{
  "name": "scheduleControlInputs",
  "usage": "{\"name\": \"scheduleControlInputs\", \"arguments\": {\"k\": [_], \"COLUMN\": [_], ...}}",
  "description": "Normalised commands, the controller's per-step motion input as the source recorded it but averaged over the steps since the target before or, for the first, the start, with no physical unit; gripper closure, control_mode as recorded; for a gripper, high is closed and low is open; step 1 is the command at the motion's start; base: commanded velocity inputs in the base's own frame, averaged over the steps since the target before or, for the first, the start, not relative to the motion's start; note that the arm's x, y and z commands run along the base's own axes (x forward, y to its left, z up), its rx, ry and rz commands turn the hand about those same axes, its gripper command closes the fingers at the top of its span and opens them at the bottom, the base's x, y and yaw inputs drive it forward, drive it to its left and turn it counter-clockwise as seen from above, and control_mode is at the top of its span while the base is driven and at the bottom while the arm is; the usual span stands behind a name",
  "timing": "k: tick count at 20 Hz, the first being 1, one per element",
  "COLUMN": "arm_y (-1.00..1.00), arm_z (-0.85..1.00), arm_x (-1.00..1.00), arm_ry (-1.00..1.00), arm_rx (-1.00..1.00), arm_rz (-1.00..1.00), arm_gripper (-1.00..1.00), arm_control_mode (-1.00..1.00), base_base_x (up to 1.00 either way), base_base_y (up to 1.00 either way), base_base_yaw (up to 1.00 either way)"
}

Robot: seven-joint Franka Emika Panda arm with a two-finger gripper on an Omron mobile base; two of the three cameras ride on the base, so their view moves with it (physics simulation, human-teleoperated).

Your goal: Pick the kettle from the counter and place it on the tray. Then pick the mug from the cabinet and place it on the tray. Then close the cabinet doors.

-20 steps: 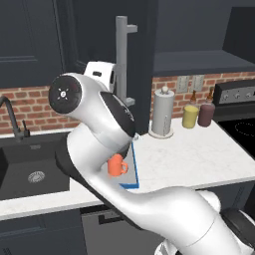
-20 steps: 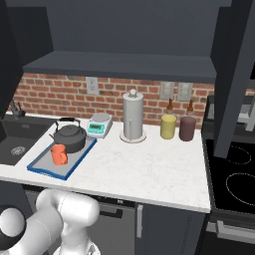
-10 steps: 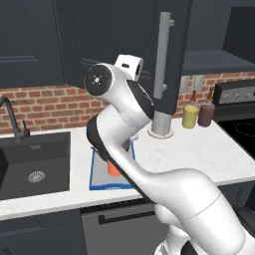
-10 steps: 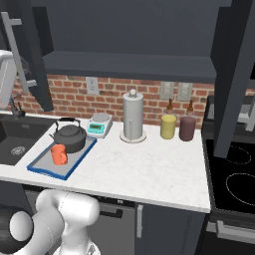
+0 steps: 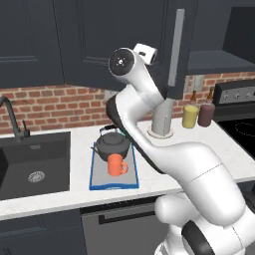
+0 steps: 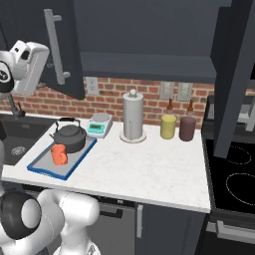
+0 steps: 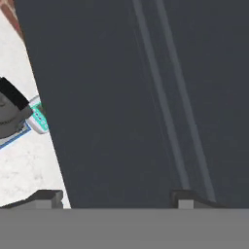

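The two-finger gripper (image 7: 116, 197) stands wide, holding nothing, its small dark fingertips (image 7: 46, 196) straddling the edge of the dark navy panelled cabinet door (image 7: 146, 97) dead ahead at twelve o'clock. That door's long axis and its grey bar handle (image 6: 54, 47) run vertically. Seemingly the coming push turns on the panel lying flat before the hand. Beyond, at nine o'clock, the squat black kettle (image 5: 112, 143) and small orange mug (image 5: 116, 165) sit on the blue-rimmed grey tray (image 5: 130, 175).
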Motion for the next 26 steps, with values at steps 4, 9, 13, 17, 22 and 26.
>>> {"name": "scheduleControlInputs", "arguments": {"k": [4,9,13,17,22,26], "arm_y": [-0.61,-0.41,-0.33,-0.23,-0.2,-0.07], "arm_z": [-0.12,-0.27,-0.32,-0.18,0.0,0.0], "arm_x": [0.93,0.8,0.66,0.63,0.61,0.57], "arm_ry": [0.0,-0.07,-0.19,-0.24,-0.13,0.0], "arm_rx": [0.11,0.05,0.04,0.07,0.12,0.07], "arm_rz": [0.0,0.03,0.12,0.15,0.13,0.15], "arm_gripper": [-1.0,-1.0,-1.0,-1.0,-1.0,-1.0], "arm_control_mode": [-1.0,-1.0,-1.0,-1.0,-1.0,-1.0], "base_base_x": [0.0,0.0,0.0,0.0,0.0,0.0], "base_base_y": [0.0,0.0,0.0,0.0,0.0,0.0], "base_base_yaw": [0.0,0.0,0.0,0.0,0.0,0.0]}}
